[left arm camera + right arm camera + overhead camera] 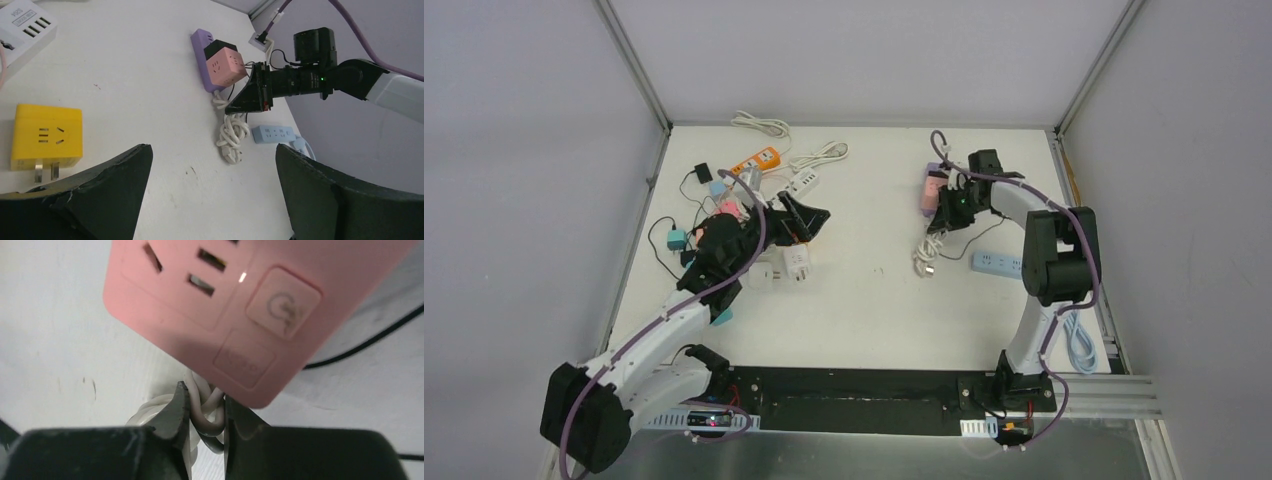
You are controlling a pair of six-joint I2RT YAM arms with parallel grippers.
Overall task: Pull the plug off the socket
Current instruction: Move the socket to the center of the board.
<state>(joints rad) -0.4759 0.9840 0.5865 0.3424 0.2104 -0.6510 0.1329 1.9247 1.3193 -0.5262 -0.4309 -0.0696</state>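
Cord [150, 410], white, was clamped by the right gripper [205, 400] beneath the pink socket cube [240, 305]; its plug was hidden; the left gripper [212, 150] was spread wide

The pink socket cube [215, 305] is smooth matt plastic. The white cord [202, 410] looks slick and rubbery. The table [60, 315] is matt white, faintly scuffed. The right gripper [205, 397] is coarse black plastic.

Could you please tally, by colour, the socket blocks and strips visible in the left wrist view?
white block: 1
yellow cube: 1
purple strip: 1
pink cube: 1
blue strip: 1
Total: 5
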